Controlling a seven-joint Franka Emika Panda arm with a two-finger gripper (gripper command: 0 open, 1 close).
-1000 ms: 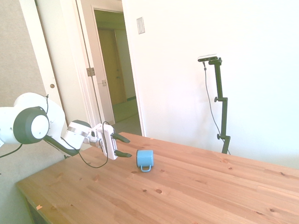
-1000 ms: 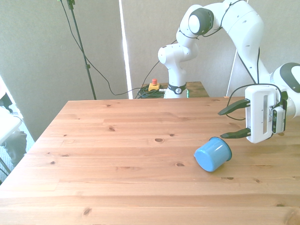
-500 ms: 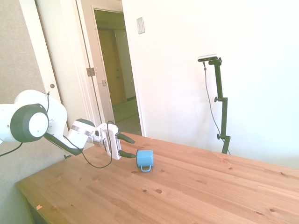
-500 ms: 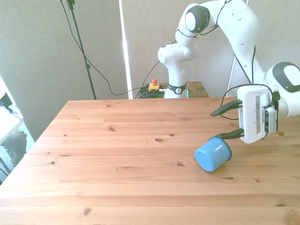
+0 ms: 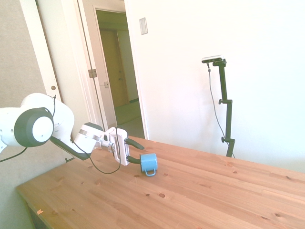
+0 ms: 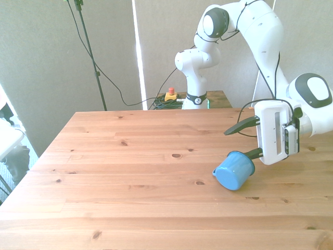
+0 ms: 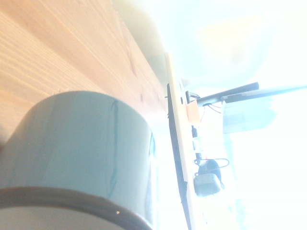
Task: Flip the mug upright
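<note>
the mug (image 6: 234, 171) lies sideways mid-table (image 6: 130, 177), open jaws straddling its rim.

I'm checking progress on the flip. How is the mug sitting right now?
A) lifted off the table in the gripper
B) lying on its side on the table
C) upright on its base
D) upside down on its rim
B: the mug lies on its side on the table, bottom facing the front camera.

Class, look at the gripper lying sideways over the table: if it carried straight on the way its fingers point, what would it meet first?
Most likely the mug lying on its side. The open gripper already has its lower finger at the mug's rim; actual contact is unclear.
</note>
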